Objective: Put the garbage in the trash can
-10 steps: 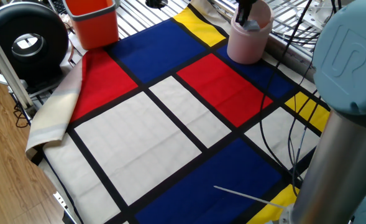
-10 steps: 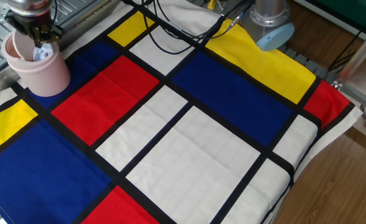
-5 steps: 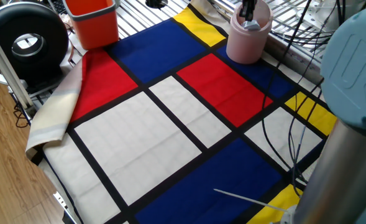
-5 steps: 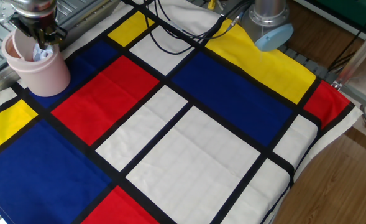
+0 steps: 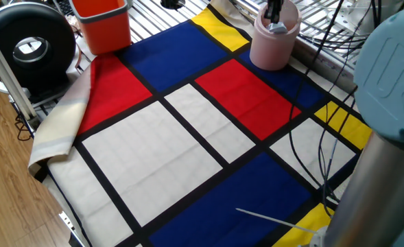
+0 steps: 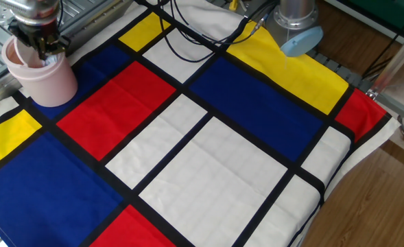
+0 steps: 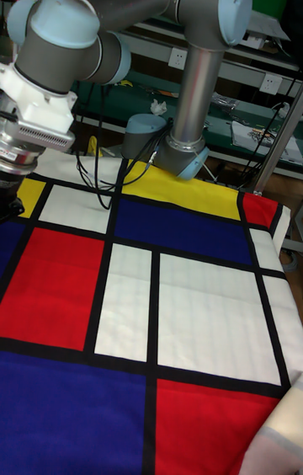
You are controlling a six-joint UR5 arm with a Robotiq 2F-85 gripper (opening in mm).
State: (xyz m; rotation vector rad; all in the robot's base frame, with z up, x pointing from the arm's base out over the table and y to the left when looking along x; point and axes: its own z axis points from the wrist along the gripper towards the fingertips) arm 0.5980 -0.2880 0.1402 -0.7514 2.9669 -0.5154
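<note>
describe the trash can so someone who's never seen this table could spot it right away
Start at the table's colour-block cloth of red, blue, yellow and white panels, then go to its far edge beside the metal rack. The pale pink cylindrical plastic trash can stands there with the gripper reaching into its top. The only other bin, the orange square-sided bin, sits off the cloth.

gripper [image 6: 42, 49] still at trash can [image 6: 40, 75] mouth, garbage [image 6: 51, 62] now mostly hidden
</note>
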